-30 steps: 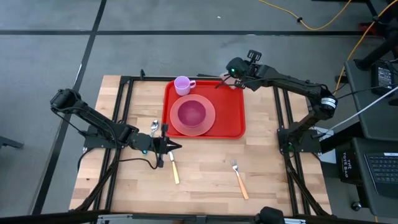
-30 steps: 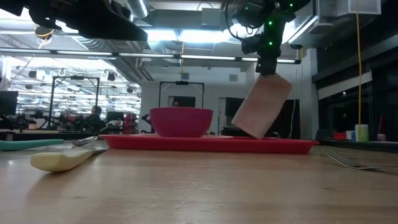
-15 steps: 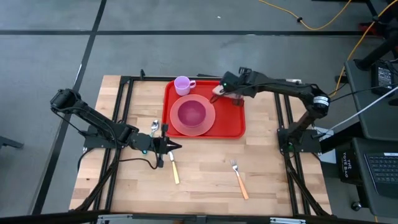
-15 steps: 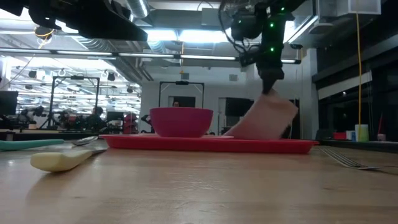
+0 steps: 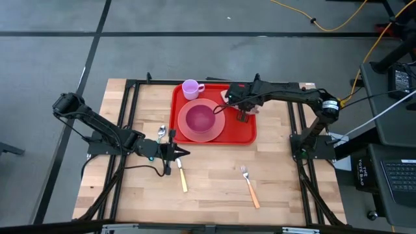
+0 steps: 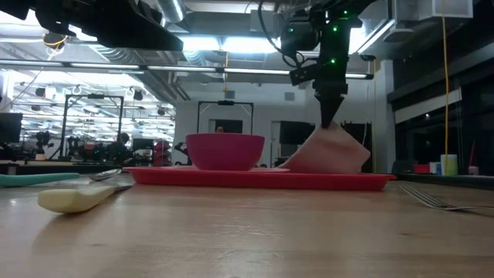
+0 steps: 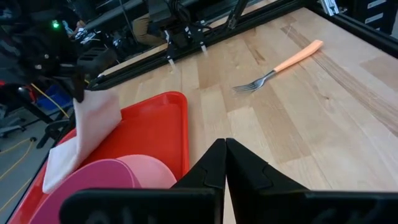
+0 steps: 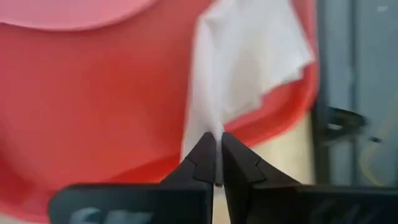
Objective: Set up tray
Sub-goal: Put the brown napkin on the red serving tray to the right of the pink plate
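Observation:
The red tray lies at the table's far middle. It carries a pink plate with a bowl on it and a purple cup. My right gripper stands over the tray's right part, shut on a pale napkin, which also shows in the left wrist view. My left gripper waits shut above the wood left of the tray's near edge, touching nothing. My right gripper pinches the napkin's top end between its two fingertips. The fingers come from above, pointing steeply down. The napkin slants below them, slack, and its lower end rests on the tray beside the plate.
A spoon and a yellow-handled knife lie on the wood near my left gripper. A fork with an orange handle lies toward the near edge. Black frame rails run along both sides of the table.
My right gripper has come down over the tray from its far right corner, moving toward the near edge and the plate, and has tipped to point steeply down. The napkin, which hung clear, now has its lower end on the tray and leans over.

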